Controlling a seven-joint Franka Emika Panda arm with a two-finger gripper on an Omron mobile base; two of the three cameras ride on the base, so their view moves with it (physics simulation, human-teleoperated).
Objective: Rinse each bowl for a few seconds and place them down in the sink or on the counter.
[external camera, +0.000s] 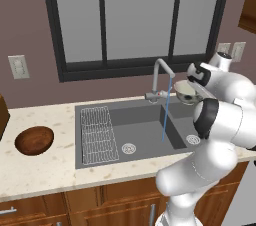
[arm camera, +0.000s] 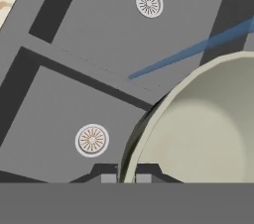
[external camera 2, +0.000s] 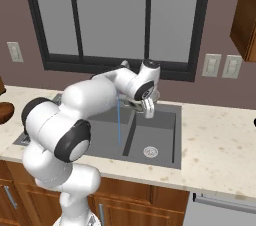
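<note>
Holding the pale bowl (external camera: 187, 91) by its rim just beside the running stream (external camera: 164, 115), the gripper (arm camera: 126, 177) risks missing the rinse or letting the bowl slip from its tightly closed pinch. The arm (external camera 2: 107, 86) reaches forward over the sink (external camera: 145, 127); the brown bowl (external camera: 34, 140) sits on the counter (external camera: 40, 172).

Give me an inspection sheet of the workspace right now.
Surface: counter beige stone; sink double basin, rack in it.
Job's things: grey-green bowl held above the sink, beside the water stream; brown bowl on the counter left of the sink.
Clutter: nothing seen.
Grippers: gripper shut on the grey-green bowl's rim.
Cables: nothing seen.
Surroundings: faucet running, window, wall outlets.
</note>
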